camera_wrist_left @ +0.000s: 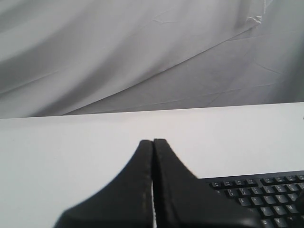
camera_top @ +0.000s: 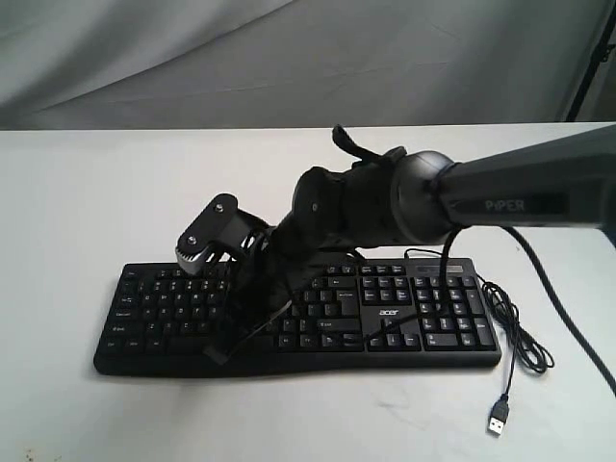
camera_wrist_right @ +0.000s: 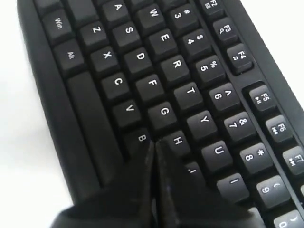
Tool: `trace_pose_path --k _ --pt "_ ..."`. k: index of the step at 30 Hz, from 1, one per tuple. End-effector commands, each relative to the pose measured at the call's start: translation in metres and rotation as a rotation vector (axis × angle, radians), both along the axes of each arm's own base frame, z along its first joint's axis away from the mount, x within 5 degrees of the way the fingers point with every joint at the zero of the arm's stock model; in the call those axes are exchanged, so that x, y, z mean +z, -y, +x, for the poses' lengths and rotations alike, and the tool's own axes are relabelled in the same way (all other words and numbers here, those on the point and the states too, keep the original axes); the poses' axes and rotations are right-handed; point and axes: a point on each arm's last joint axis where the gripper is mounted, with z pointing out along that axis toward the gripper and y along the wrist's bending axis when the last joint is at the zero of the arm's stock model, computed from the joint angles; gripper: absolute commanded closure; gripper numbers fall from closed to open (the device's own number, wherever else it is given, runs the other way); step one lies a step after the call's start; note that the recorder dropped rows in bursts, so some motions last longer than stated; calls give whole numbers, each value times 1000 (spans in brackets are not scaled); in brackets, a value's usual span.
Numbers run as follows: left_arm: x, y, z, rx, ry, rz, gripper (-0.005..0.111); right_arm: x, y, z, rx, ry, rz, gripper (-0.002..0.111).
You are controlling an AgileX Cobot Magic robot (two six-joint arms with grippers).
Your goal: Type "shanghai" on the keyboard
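Two hands, both clenched shut on nothing. The keyboard (camera_top: 433, 318) lies flat on the white table (camera_top: 96, 192), its USB plug (camera_top: 497, 421) loose near the number-pad end. The right hand (camera_wrist_right: 154, 145) reaches across it, joined tip low over the letter rows at the gap between the H key (camera_wrist_right: 178, 141) and the B key (camera_wrist_right: 141, 138) (whether it touches a cap I cannot tell). The left hand (camera_wrist_left: 153, 141) hovers beside the keyboard, over the table. My reading: an H is in hand, though which of the word's two cannot be told. Either way the A key (camera_wrist_right: 117, 7) follows, so the tip should centre on H, press, lift clear, then travel along the home row to it.
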Motion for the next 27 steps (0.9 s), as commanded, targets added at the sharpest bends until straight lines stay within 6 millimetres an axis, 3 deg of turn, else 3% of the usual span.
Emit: trace_pose_path --k 1,8,16,22,27 --pt "0 0 0 -6 7 -2 107 -5 2 2 -14 -5 -2 108" --pt "0 0 0 -6 7 -2 107 -16 2 2 -18 -28 -18 108" --pt "0 0 0 -6 7 -2 107 6 0 5 -24 29 33 108" --pt "0 0 0 -6 7 -2 107 15 -20 13 21 48 57 108" --pt "0 0 0 -6 7 -2 107 -1 -23 14 21 19 35 108"
